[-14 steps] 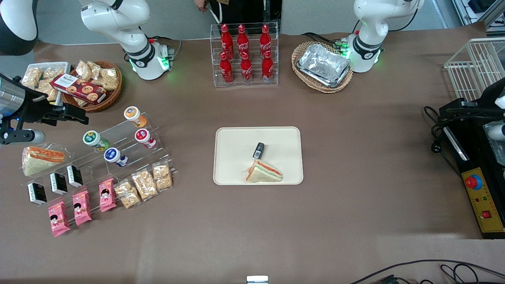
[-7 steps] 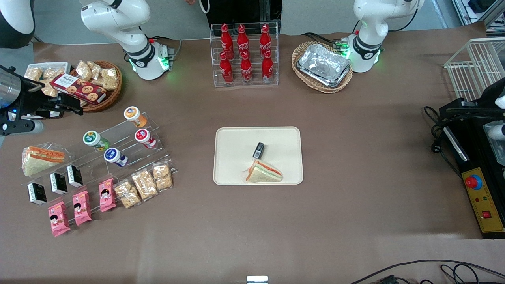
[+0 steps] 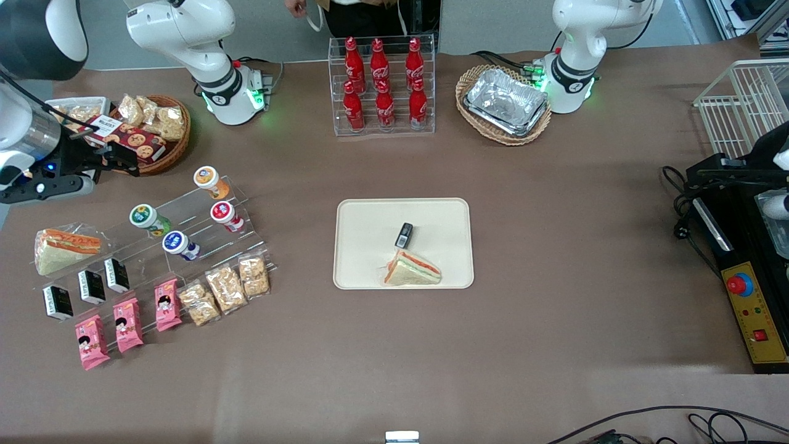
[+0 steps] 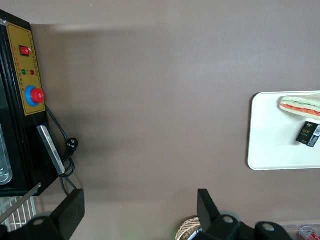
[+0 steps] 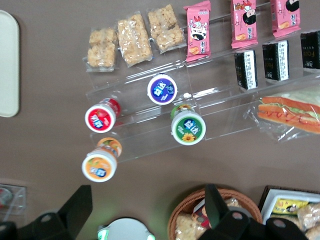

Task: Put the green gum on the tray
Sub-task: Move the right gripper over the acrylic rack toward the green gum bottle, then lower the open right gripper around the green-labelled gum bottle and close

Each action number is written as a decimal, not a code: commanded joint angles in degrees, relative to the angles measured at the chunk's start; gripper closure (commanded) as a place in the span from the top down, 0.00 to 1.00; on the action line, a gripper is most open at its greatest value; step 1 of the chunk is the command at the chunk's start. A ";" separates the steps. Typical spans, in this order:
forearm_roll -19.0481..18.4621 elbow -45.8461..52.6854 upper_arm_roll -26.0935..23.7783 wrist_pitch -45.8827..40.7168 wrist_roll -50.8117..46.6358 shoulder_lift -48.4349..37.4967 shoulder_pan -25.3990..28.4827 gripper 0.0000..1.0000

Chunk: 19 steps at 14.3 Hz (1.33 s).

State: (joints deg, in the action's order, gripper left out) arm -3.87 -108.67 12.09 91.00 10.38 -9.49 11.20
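The green gum (image 3: 143, 216) lies on the clear stepped stand, its white-rimmed green lid facing up; it also shows in the right wrist view (image 5: 188, 127). The cream tray (image 3: 370, 216) lies at the table's middle and holds a sandwich (image 3: 413, 269) and a small dark pack (image 3: 404, 234); its edge shows in the right wrist view (image 5: 7, 65). My gripper (image 3: 118, 161) hangs open and empty above the snack basket's edge, farther from the front camera than the green gum. In the right wrist view the gripper (image 5: 147, 190) has its jaws wide apart with nothing between them.
Orange (image 3: 206, 177), red (image 3: 222, 213) and blue (image 3: 175, 242) gum bottles lie on the same stand. A wicker snack basket (image 3: 148, 126) sits under the gripper. A wrapped sandwich (image 3: 65, 246), black packs and pink packs lie nearer the camera. A cola rack (image 3: 382, 86) stands at the back.
My gripper has moved away from the front camera, from beside the stand to over the snack basket's edge. The jaws stay open. Nothing else moved.
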 commanded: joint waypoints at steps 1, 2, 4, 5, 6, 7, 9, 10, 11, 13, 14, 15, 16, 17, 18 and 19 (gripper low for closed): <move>-1.40 -7.95 1.09 7.33 5.96 -2.20 -2.50 1.00; -1.31 -9.88 1.88 9.70 7.45 -2.20 -2.68 1.00; -1.40 -13.40 3.64 14.18 8.87 -2.12 -2.68 1.00; -1.40 -14.89 3.82 16.29 9.31 -2.12 -2.68 1.00; -1.31 -15.95 4.08 17.62 9.31 -1.94 -2.68 1.00; -1.40 -16.75 4.08 18.76 9.31 -1.68 -2.68 1.00; -1.31 -18.85 4.08 21.31 9.31 -1.50 -2.59 1.00; -1.31 -19.65 4.08 22.54 9.31 -1.33 -2.59 1.00; -1.31 -20.18 4.08 23.60 9.31 -0.80 -2.59 1.00; -1.40 -21.14 4.08 25.88 9.49 0.25 -2.59 1.00; -1.40 -21.58 4.08 26.94 9.66 0.78 -2.59 1.00; -1.40 -21.85 4.08 27.82 9.66 1.39 -2.59 1.00; -1.40 -21.85 4.08 28.26 9.66 2.01 -2.59 1.00; -1.40 -21.85 4.08 28.70 9.84 2.45 -2.59 1.00; -1.40 -21.85 4.08 29.06 10.45 2.80 -2.68 1.00; -1.31 -21.85 4.17 29.58 10.89 3.42 -2.77 1.00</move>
State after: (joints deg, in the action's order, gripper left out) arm -4.05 -130.17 16.12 118.50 19.87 -7.16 8.52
